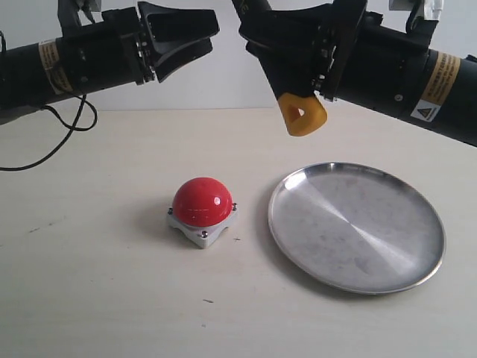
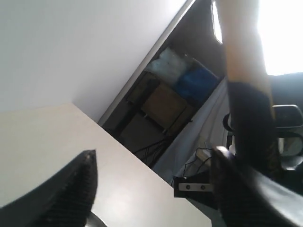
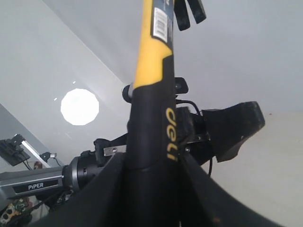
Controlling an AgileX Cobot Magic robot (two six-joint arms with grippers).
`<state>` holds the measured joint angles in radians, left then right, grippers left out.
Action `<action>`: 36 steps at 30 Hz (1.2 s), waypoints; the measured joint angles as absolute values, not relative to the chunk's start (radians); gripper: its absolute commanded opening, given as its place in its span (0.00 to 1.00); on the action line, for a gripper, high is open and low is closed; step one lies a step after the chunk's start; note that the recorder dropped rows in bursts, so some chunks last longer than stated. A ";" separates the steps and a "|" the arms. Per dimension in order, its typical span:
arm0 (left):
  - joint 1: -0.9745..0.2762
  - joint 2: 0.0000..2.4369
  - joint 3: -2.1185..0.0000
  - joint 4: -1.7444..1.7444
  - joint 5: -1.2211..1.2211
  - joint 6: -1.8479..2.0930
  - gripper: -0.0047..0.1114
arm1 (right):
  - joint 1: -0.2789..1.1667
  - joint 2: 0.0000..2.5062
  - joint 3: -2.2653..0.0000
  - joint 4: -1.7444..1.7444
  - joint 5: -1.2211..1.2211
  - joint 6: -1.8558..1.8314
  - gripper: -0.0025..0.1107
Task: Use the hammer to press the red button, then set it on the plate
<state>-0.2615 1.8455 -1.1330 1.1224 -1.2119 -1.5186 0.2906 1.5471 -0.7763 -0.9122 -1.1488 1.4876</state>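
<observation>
The red button [image 1: 202, 200] sits on its grey base at mid-table. To its right lies the silver plate [image 1: 356, 226] with nothing on it. High above the gap between them, my right gripper [image 1: 292, 78] is shut on the hammer's black grip [image 3: 151, 156]. The yellow loop end [image 1: 302, 115] pokes out below the fingers. In the right wrist view the yellow shaft rises to the dark claw [image 3: 189, 12]; the head is cut off in the exterior view. My left gripper [image 1: 212, 35] hovers open just left of the hammer, its jaws [image 2: 154, 156] wide apart with nothing between them and the handle [image 2: 248, 118] beside one finger.
A black cable [image 1: 67, 138] hangs in a loop from my left arm at the far left. The table's far edge [image 2: 142, 163] drops off to shelves and cables beyond. Both arms hang well above the tabletop.
</observation>
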 measured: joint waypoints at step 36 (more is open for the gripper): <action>-0.401 1.743 -1.133 1.012 -1.203 -1.387 0.68 | 0.291 1.551 -0.776 -0.915 -1.155 1.486 0.02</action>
